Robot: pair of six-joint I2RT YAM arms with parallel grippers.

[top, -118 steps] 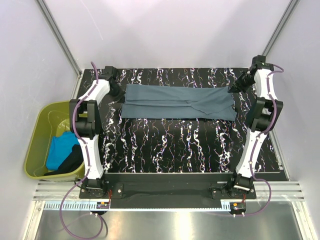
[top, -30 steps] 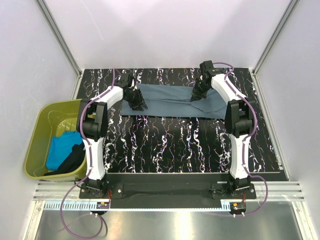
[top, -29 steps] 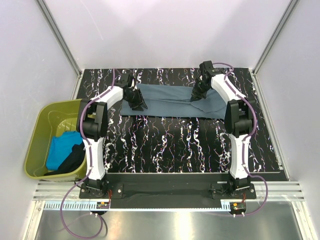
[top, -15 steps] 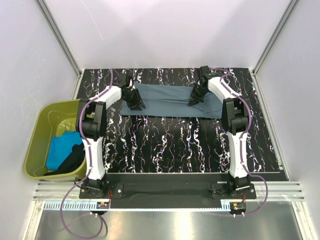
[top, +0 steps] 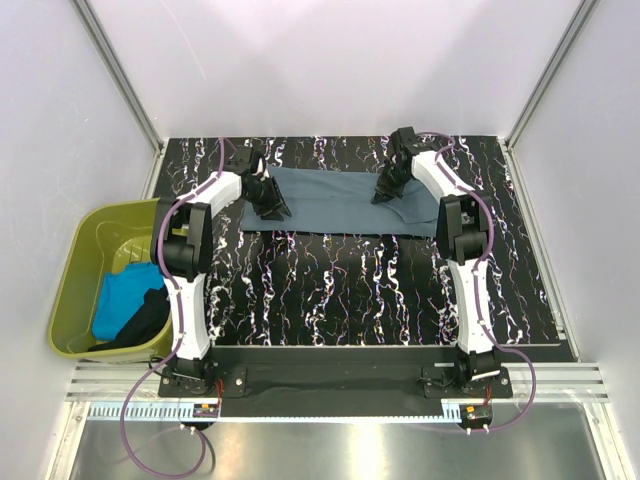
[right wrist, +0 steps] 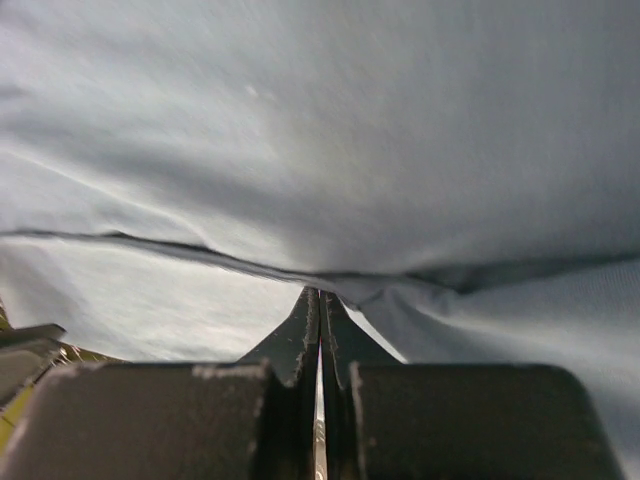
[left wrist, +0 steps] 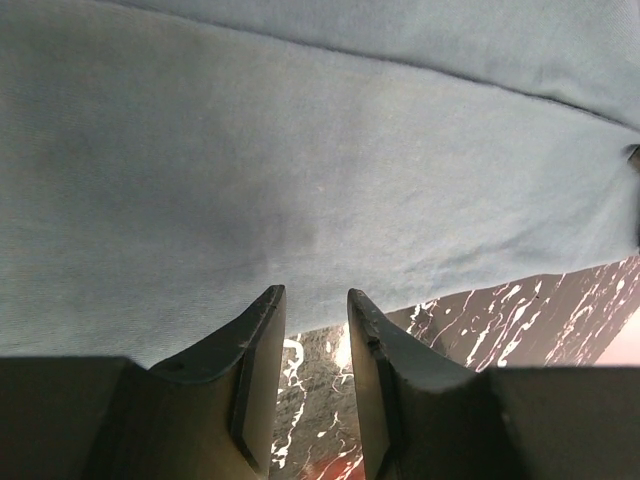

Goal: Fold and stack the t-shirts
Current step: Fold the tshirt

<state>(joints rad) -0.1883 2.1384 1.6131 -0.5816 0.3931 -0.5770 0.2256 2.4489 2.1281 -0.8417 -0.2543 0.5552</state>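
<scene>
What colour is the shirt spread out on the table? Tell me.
Plain dull slate grey-blue; the soft cloth t-shirt shows best in the top external view.

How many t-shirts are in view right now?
3: grey-blue t-shirt laid out on the far side of the table; turquoise t-shirt and black t-shirt bunched in the olive tub, left. More could be hidden beneath those two.

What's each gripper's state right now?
Left gripper: open, empty, tips at the grey shirt edge.
Right gripper: shut, pinching a fold of the grey shirt.
</scene>
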